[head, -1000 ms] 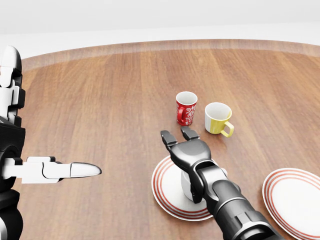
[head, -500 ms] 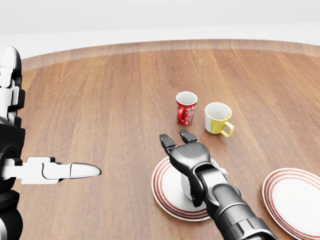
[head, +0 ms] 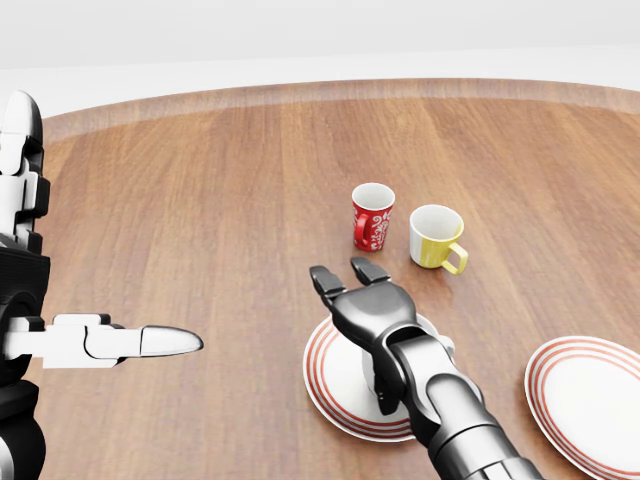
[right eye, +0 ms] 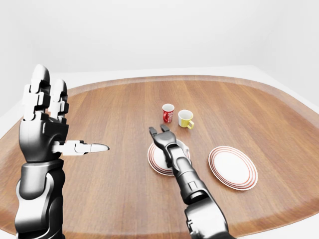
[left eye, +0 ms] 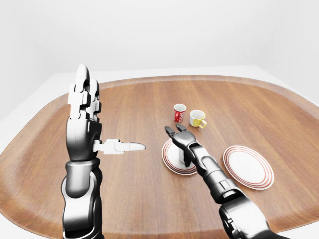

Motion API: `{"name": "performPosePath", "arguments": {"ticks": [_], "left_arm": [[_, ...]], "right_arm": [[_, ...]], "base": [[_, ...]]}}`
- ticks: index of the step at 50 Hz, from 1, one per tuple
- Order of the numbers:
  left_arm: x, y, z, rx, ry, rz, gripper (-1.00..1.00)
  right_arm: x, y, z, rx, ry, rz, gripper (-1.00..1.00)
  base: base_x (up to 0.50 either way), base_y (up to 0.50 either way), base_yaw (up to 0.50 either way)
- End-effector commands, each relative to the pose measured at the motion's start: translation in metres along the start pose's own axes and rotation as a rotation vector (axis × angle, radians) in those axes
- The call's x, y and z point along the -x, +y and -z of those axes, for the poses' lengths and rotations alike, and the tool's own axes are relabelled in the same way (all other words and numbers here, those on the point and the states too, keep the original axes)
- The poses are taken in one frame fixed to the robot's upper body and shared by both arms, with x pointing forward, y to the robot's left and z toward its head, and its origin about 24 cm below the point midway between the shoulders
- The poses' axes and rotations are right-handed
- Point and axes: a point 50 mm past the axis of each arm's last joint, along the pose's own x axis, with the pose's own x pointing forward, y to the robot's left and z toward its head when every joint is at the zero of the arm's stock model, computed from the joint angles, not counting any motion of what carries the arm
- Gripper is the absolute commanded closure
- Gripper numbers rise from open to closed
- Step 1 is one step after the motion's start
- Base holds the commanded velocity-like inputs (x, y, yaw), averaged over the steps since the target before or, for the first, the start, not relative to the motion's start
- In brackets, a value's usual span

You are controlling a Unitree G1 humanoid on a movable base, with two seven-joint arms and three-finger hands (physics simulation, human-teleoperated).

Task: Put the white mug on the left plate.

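Where right robot hand (head: pixel 350 283) hovers open, white mug (head: pixel 374 375) on left plate (head: pixel 333 372).

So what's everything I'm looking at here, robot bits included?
Table: one, brown wood, fills the views.
Left plate: one, white with red rings, lower centre of the head view.
White mug: one, stands on the left plate, mostly hidden by the right arm.
Right plate: one, white with red rings, lower right, bare.
Red mug: one, red with white pattern, above the left plate.
Yellow mug: one, just right of the red mug.
Left hand: raised at left, fingers open.
Right hand: dark, above the white mug, open.
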Motion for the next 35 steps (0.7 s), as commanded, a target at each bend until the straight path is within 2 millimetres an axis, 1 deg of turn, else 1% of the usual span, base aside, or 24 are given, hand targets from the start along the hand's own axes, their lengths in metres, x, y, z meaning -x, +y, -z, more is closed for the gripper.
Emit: {"name": "performPosePath", "arguments": {"ticks": [1, 5, 7, 9, 13, 16, 19, 20, 21, 25, 29, 33, 35], "left_arm": [[0.000, 0.000, -0.001, 0.000, -0.003, 0.000, -1.00], [0.000, 0.000, -0.001, 0.000, -0.005, 0.000, -1.00], [0.000, -0.001, -0.001, 0.000, -0.006, 0.001, -1.00], [0.000, -0.001, -0.002, 0.000, -0.006, 0.001, -1.00], [0.000, 0.000, -0.002, 0.000, -0.007, 0.000, -1.00], [0.000, -0.001, -0.002, -0.001, -0.008, 0.001, -1.00], [0.000, 0.000, -0.002, -0.001, -0.009, 0.000, -1.00], [0.000, 0.000, -0.002, -0.001, -0.009, 0.000, -1.00], [0.000, 0.000, -0.003, 0.000, -0.011, 0.001, -1.00], [0.000, 0.000, -0.003, -0.001, -0.015, -0.002, -1.00], [-0.001, 0.001, -0.004, -0.001, -0.017, -0.002, -1.00], [-0.001, 0.001, -0.004, -0.002, -0.018, -0.003, -1.00], [-0.001, 0.001, -0.003, -0.002, -0.017, -0.003, -1.00]], "right_arm": [[0.009, -0.011, -0.006, -0.020, -0.025, 0.017, -1.00], [0.016, -0.025, -0.014, -0.114, -0.066, 0.026, -1.00], [0.020, -0.034, -0.021, -0.173, -0.109, 0.027, -1.00], [0.025, -0.038, -0.028, -0.239, -0.158, 0.008, -1.00], [0.028, -0.050, -0.035, -0.289, -0.214, 0.039, -1.00], [0.030, -0.055, -0.038, -0.312, -0.243, 0.041, -1.00], [0.034, -0.064, -0.043, -0.353, -0.292, 0.052, -1.00], [0.035, -0.065, -0.044, -0.352, -0.295, 0.052, -1.00], [0.035, -0.070, -0.045, -0.389, -0.309, 0.053, -1.00], [0.037, -0.079, -0.044, -0.482, -0.325, 0.051, -1.00], [0.038, -0.084, -0.042, -0.577, -0.322, 0.039, -1.00], [0.040, -0.089, -0.041, -0.613, -0.341, 0.045, -1.00], [0.041, -0.096, -0.042, -0.630, -0.369, 0.059, -1.00]], "base": [[0.00, 0.00, 0.00], [0.00, 0.00, 0.00], [0.00, 0.00, 0.00], [0.00, 0.00, 0.00], [0.00, 0.00, 0.00], [0.00, 0.00, 0.00], [0.00, 0.00, 0.00], [0.00, 0.00, 0.00], [0.00, 0.00, 0.00], [0.00, 0.00, 0.00], [0.00, 0.00, 0.00], [0.00, 0.00, 0.00], [0.00, 0.00, 0.00]]}}
